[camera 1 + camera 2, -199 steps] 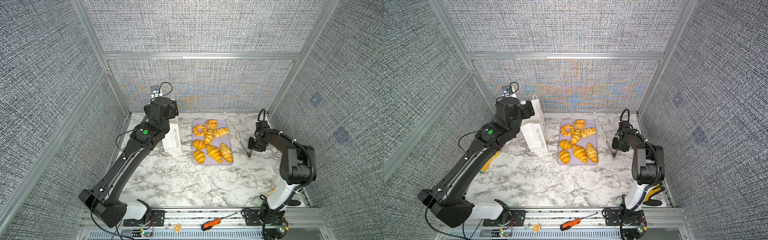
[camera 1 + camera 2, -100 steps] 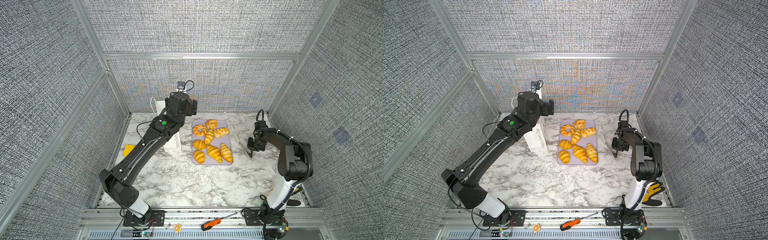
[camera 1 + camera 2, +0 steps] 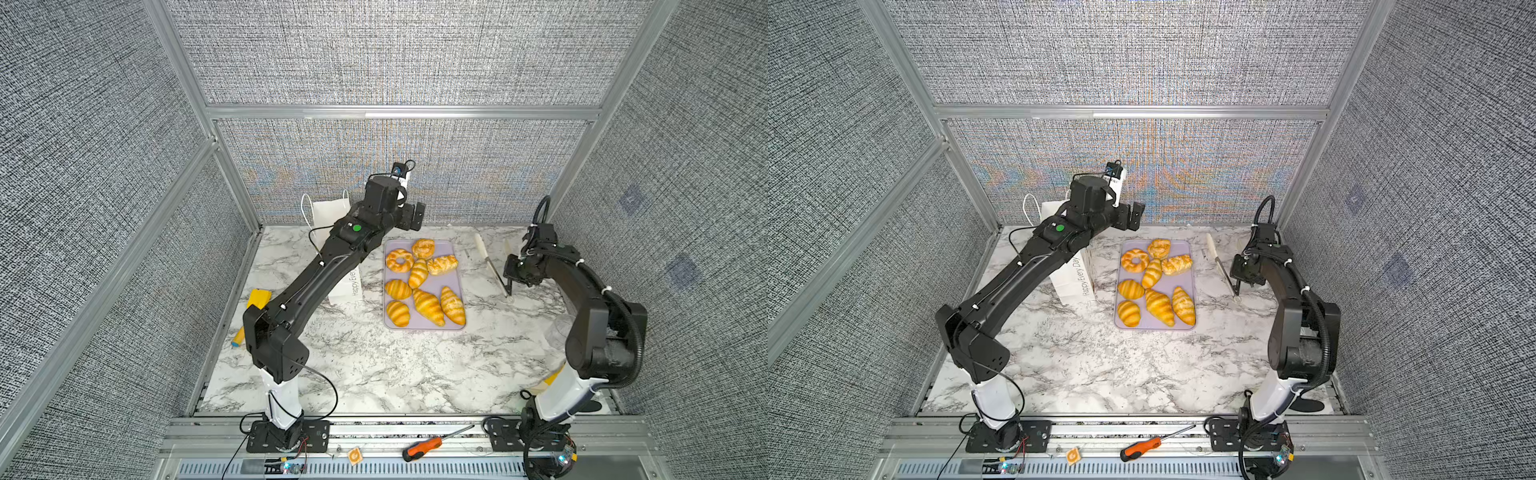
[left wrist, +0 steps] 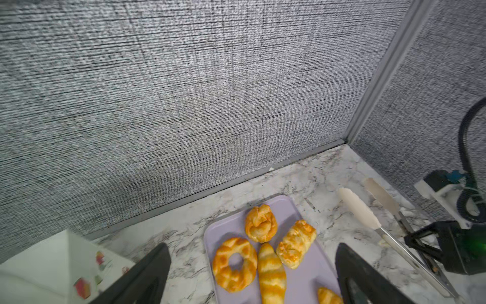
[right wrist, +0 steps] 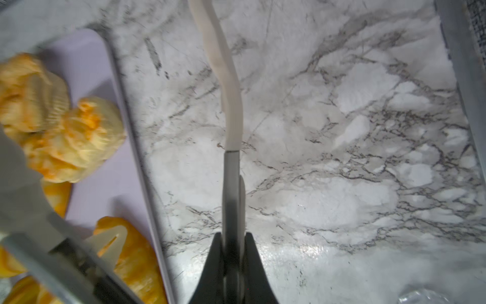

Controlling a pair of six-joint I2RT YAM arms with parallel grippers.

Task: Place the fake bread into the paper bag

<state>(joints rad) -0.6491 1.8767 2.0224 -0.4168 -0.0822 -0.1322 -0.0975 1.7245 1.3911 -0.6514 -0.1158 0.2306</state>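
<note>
- Your marble table (image 3: 374, 374) carries everything; its front half is bare stone.
- Your left arm (image 3: 316, 282) reaches from the front left corner diagonally toward the back wall, crossing in front of the bag in both top views.
- Your right arm (image 3: 582, 299) folds along the right side and points down at the table right of the tray.
- The paper bag (image 3: 1077, 282) stands upright just left of the tray, with its grey lettering facing the tray and its cord handles up near the back wall. The left arm hides much of it.
- The lilac tray (image 3: 449, 248) lies flat in the middle of the far half of the table.
- The fake bread (image 3: 417, 272) is all on that tray, eight pieces: a ring, a knotted bun and a braided piece at the far end, croissants and rolls nearer you. None is in the bag.
- Your left gripper (image 3: 411, 218) hangs in the air above the gap between the bag and the tray's far corner. In the left wrist view its fingers (image 4: 147, 273) are spread wide with nothing between them.
- The tongs (image 3: 492, 270) are held up off the table right of the tray, pale tips toward the back wall.
- Your right gripper (image 5: 232, 237) is clamped on the tongs' metal shaft.
- An orange-handled screwdriver (image 3: 424, 448) rests on the front rail.
</note>
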